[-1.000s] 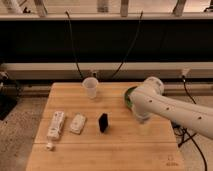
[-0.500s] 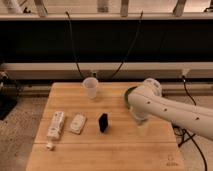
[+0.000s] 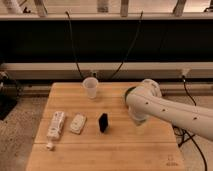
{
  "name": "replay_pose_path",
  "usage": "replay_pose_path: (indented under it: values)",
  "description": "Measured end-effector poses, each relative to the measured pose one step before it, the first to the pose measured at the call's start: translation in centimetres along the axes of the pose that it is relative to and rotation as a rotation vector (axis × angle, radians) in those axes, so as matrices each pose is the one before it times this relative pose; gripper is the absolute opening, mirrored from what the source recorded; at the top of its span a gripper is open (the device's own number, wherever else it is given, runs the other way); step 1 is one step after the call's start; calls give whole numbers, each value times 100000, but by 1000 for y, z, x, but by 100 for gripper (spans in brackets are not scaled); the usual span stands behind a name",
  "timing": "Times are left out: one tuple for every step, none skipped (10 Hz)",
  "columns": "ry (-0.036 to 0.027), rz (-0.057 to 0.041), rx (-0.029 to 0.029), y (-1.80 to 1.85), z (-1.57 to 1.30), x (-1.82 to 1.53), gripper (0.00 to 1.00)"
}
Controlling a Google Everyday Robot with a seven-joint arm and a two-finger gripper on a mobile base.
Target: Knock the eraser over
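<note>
The eraser (image 3: 103, 122) is a small black block standing upright near the middle of the wooden table (image 3: 115, 150). My white arm (image 3: 165, 111) reaches in from the right, and its rounded end is right of the eraser. The gripper (image 3: 138, 120) hangs below that end, mostly hidden by the arm, a short gap to the right of the eraser and not touching it.
A clear plastic cup (image 3: 91, 87) stands at the back of the table. A flat white gadget (image 3: 77, 123) and a long white remote-like object (image 3: 56, 125) lie left of the eraser, with a small white piece (image 3: 49, 146) in front. A green object (image 3: 129, 93) peeks out behind the arm.
The arm has hardly moved. The eraser and the other objects have not moved.
</note>
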Motion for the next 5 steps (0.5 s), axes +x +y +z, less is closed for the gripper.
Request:
replay_pose_path:
  values:
    - [-25,-245,-69,-2,57,-85,54]
    - [-74,-428,-123,-14,70,-126,48]
    - [71,-1703,-190,-199,-4,-250,37]
    - [-128,-2118,-216,-354,-29,-722,27]
    - [-97,-1609,-154,-346,-26,-692,19]
